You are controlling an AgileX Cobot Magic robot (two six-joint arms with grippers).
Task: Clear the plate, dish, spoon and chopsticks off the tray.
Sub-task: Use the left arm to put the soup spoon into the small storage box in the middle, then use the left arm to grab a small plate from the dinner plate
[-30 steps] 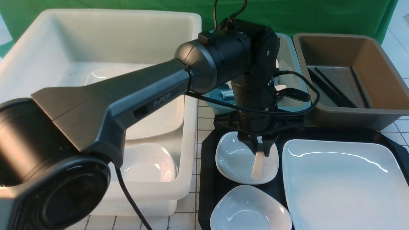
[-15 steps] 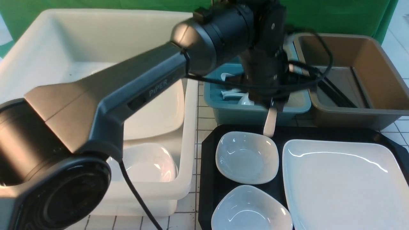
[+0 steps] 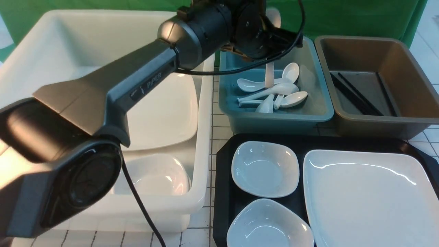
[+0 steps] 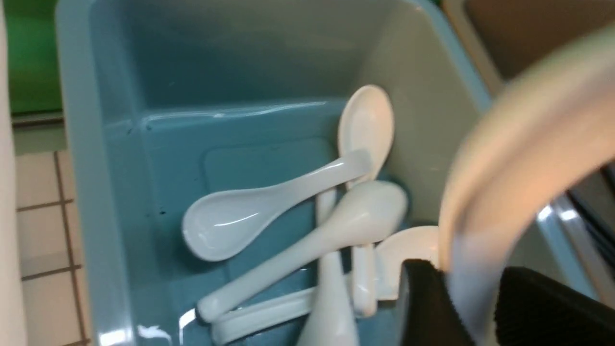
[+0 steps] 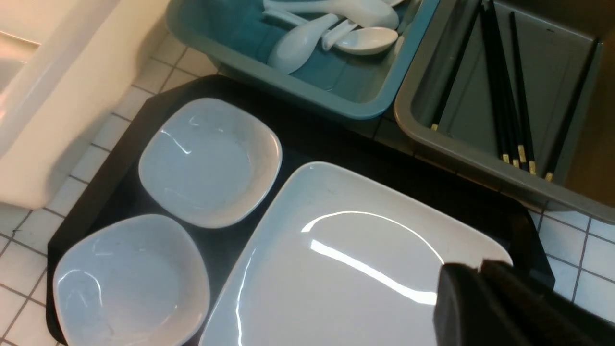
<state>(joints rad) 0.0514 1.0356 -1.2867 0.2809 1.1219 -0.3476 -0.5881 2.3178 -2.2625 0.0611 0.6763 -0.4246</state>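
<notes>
My left gripper (image 4: 473, 269) hangs over the teal bin (image 3: 319, 115). Its jaws are parted, and the white spoon (image 3: 269, 76) is blurred between them, handle down, slipping toward several spoons lying in the bin. On the black tray (image 3: 223, 164) lie the large white plate (image 3: 367, 199) and two small white dishes, one further back (image 3: 264, 169) and one near the front edge (image 3: 269, 226). The black chopsticks (image 3: 356, 92) lie in the brown bin (image 3: 415, 68). My right gripper (image 5: 468, 271) is shut and empty above a corner of the plate (image 5: 336, 278).
A big white bin (image 3: 205, 144) left of the tray holds a large plate and a bowl. My left arm stretches across it from the near left. The teal and brown bins stand side by side just behind the tray, on a white tiled table.
My left gripper lifted the spoon out of the rear dish and carried it back over the teal bin. Its jaws have now parted. The right gripper stayed put.
</notes>
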